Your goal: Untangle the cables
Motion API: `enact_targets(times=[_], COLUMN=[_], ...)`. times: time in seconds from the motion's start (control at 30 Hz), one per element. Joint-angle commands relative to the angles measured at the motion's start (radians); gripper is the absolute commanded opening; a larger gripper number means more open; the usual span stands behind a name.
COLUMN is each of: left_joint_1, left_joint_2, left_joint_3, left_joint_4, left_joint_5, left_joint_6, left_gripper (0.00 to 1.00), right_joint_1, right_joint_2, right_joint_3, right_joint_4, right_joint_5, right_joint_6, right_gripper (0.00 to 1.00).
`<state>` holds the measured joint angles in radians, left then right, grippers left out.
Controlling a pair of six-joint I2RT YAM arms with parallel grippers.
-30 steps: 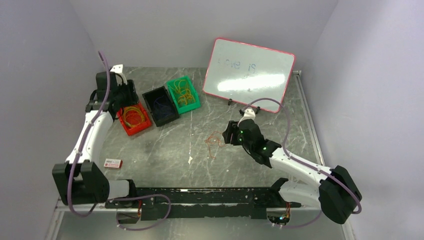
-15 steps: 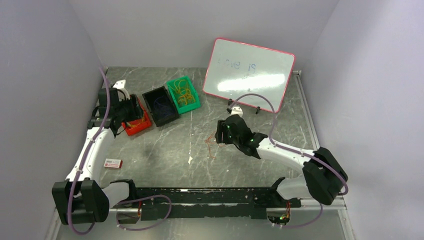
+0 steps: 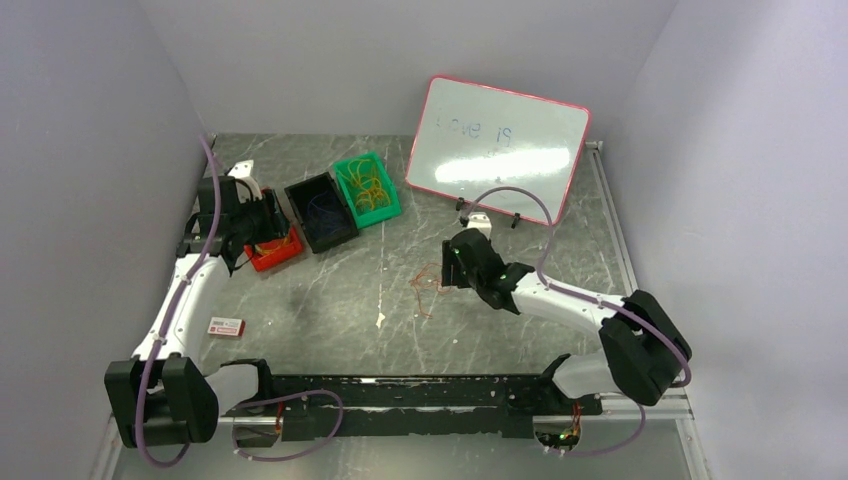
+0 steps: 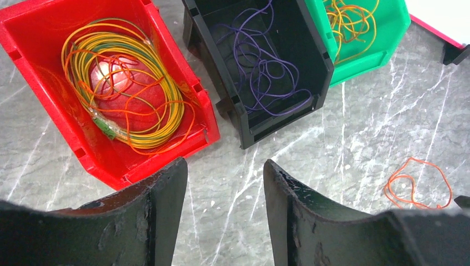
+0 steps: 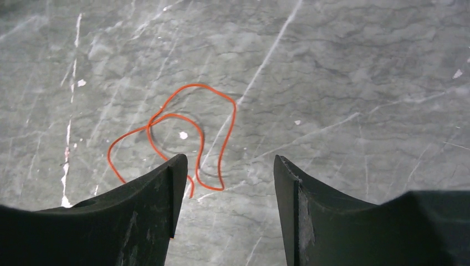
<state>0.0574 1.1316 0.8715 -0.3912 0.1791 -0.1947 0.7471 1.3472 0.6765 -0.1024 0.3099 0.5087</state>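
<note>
R gripper [image 5: 230, 166] open, nothing betw. fingers, hanging over thin orange cable [image 5: 183, 138] curled in loose loops on grey marbled tabletop [image 5: 360, 83], centre-left of R wrist frame, mid-frame in top view. L gripper [image 4: 224, 172] also open & empty, bottom centre of L wrist frame, just below red plastic bin [image 4: 33, 72] w/ coiled yellow-orange cables [image 4: 127, 94]; black plastic bin [image 4: 316, 55] w/ purple cables [image 4: 260, 66] top centre, green plastic bin [image 4: 385, 41] w/ yellow & orange cables [image 4: 349, 22] top right. Pink-framed whiteboard [image 3: 497, 148] upper right of centre in top view.
</note>
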Motion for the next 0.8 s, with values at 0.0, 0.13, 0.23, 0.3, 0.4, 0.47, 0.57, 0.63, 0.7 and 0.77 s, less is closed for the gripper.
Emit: enact_targets(times=[0.0,0.13,0.23,0.3,0.4,0.47,0.57,0.63,0.7,0.77], left_joint_1=[0.004,0.005,0.004,0.004,0.004,0.005,0.005,0.004,0.004,0.004], left_joint_2=[0.013,0.019,0.01,0.001,-0.008,-0.01,-0.015,-0.021,-0.03,-0.061], left_joint_3=[0.004,0.005,0.001,-0.003,-0.006,-0.005,-0.007,-0.011,-0.009,-0.001], left_joint_4=[0.037,0.038,0.037,0.038,0.038,0.033,0.034,0.044,0.048,0.056], left_joint_5=[0.044,0.059,0.065,0.068,0.072,0.073,0.079,0.095,0.1,0.105], left_joint_6=[-0.011,-0.017,-0.02,-0.019,-0.015,-0.012,-0.011,-0.012,-0.017,-0.021], left_gripper=[0.57,0.56,0.56,0.56,0.57,0.57,0.56,0.56,0.55,0.56], right_joint_1=[-0.03,-0.031,-0.032,-0.032,-0.035,-0.035,-0.037,-0.037,-0.038,-0.038], right_joint_2=[-0.01,0.04,0.078,0.096,0.117,0.124,0.118,0.104,0.064,0.002], right_joint_3=[-0.035,-0.016,-0.005,0.007,0.017,0.016,0.003,-0.004,-0.017,-0.033], right_joint_4=[0.062,0.101,0.107,0.101,0.088,0.094,0.132,0.155,0.179,0.206], right_joint_5=[-0.054,-0.131,-0.118,-0.106,-0.09,-0.092,-0.125,-0.148,-0.153,-0.153], right_joint_6=[-0.013,-0.02,-0.013,-0.023,-0.029,-0.033,-0.04,-0.052,-0.067,-0.091], right_gripper=[0.59,0.46,0.43,0.42,0.41,0.37,0.22,0.13,0.03,0.0])
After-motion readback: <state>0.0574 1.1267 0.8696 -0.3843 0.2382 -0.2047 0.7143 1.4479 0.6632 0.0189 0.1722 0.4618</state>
